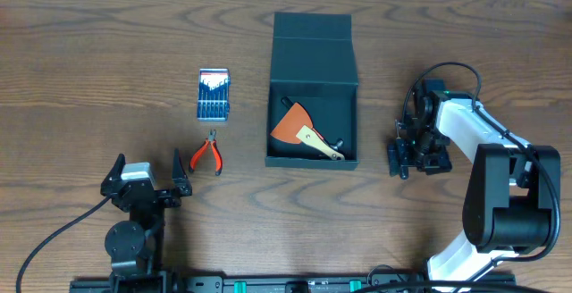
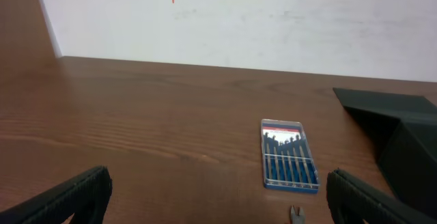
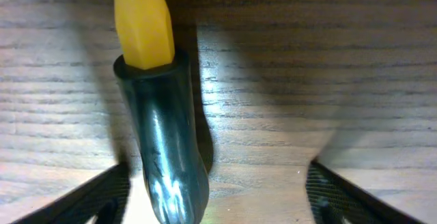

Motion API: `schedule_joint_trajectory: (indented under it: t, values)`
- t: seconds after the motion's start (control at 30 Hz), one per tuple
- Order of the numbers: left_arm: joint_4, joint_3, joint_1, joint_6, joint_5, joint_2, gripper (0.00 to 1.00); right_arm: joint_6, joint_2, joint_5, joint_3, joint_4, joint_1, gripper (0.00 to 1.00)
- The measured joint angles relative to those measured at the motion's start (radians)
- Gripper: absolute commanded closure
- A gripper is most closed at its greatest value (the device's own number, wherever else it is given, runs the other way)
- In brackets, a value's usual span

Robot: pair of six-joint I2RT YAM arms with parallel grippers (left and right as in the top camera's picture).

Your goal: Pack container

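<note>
While my right claw [image 3: 218,197] straddles the screwdriver handle [image 3: 164,135], jaws apart and not yet pinching, the open container [image 1: 308,161] sits mid-table to receive it; my left claw [image 1: 149,175] idles wide open, parked aside.

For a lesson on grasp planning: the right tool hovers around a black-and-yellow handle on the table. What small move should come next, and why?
Probably close the right tool on the glossy black handle with a yellow end: it lies between fingers that stand apart, ungripped, and the dark teal-black rectangular box is open.
</note>
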Motion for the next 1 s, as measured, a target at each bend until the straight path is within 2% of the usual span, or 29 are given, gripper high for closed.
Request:
schedule_joint_trajectory:
  t: [0.07,0.23,0.4,0.63,0.77,1.0]
  values:
    - [0.000,0.000,0.000,0.000,0.000,0.000,0.01,0.000,0.000,0.000,0.000,-0.002,0.000,0.32]
    - [0.000,0.000,0.000,0.000,0.000,0.000,0.02,0.003,0.001,-0.001,0.000,-0.003,0.000,0.35]
    - [0.000,0.000,0.000,0.000,0.000,0.000,0.01,0.002,0.001,-0.002,0.000,-0.005,0.000,0.46]
    - [0.000,0.000,0.000,0.000,0.000,0.000,0.02,0.003,0.002,-0.002,0.000,-0.010,0.000,0.50]
    - [0.000,0.000,0.000,0.000,0.000,0.000,0.01,0.002,0.003,-0.005,0.000,-0.017,0.000,0.60]
    - [0.000,0.000,0.000,0.000,0.000,0.000,0.02,0.004,0.005,-0.008,0.001,-0.021,0.000,0.56]
